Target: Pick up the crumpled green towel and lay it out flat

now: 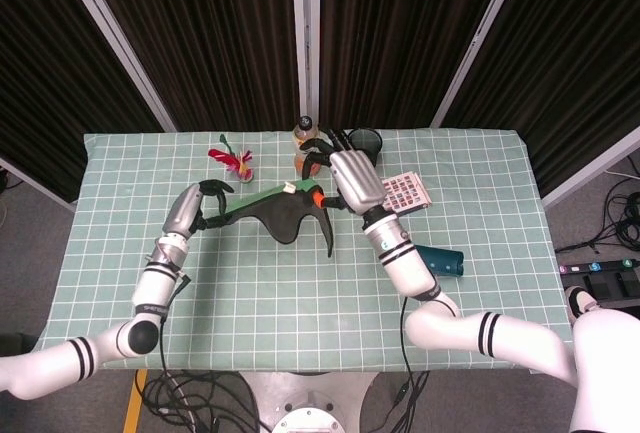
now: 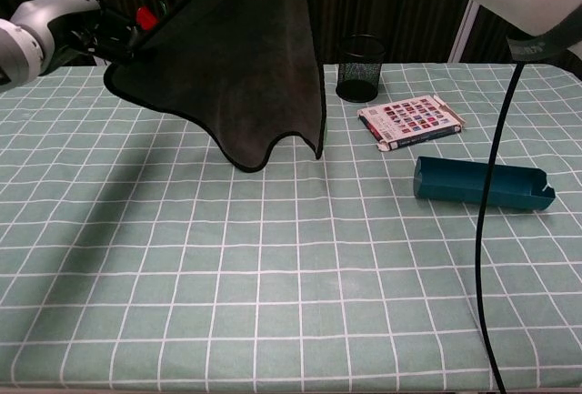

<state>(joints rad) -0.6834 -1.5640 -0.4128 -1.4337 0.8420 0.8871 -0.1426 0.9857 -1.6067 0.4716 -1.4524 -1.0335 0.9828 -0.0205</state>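
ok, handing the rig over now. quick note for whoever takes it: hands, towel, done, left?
Left hand grips one corner of the green towel; right hand holds the opposite end.
The towel hangs stretched between them above the table, its lower edge drooping, not resting on the cloth.
Done: picked up and opened out.
Left: lower it onto bare table, probably the near side, away from the pen cup, card box and teal tray, then release.

The towel [image 2: 241, 66] is soft matt cloth (dark on the chest-view side). Beneath it, the counter [image 2: 273, 267] wears a matt checked fabric cover. Right of the towel, the pen cup [image 2: 360, 68] is black wire mesh, and the booklet [image 2: 411, 121] looks like glossy printed paper.
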